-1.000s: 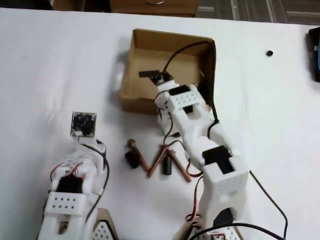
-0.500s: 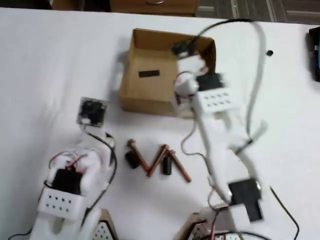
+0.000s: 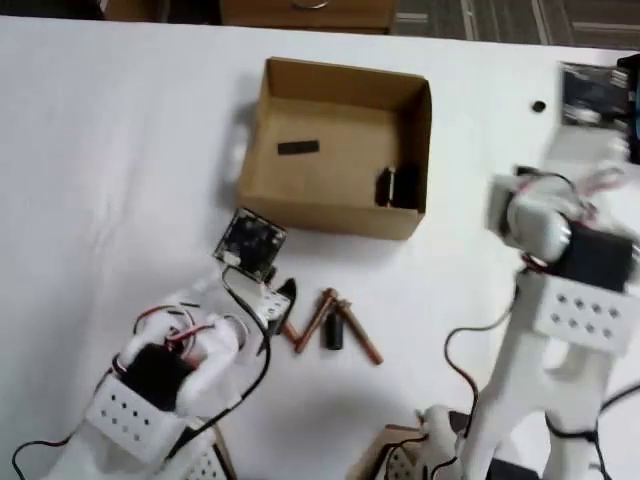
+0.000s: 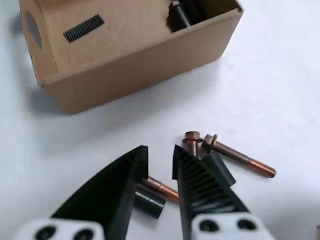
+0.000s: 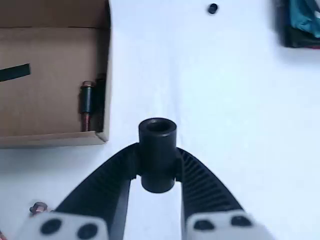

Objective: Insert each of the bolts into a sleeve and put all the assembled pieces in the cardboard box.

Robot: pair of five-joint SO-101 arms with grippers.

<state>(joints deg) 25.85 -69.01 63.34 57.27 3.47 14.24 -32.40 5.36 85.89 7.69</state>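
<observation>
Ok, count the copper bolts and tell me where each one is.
4. One bolt sits sleeved in the cardboard box. Three lie on the table: one at the left pincer, two more beside it, heads together. The arms may hide others.

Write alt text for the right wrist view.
The right gripper is shut on a black sleeve, whose open bore end shows, over the white table. Beyond it, the cardboard box holds an assembled bolt and sleeve lying near one wall.
</observation>
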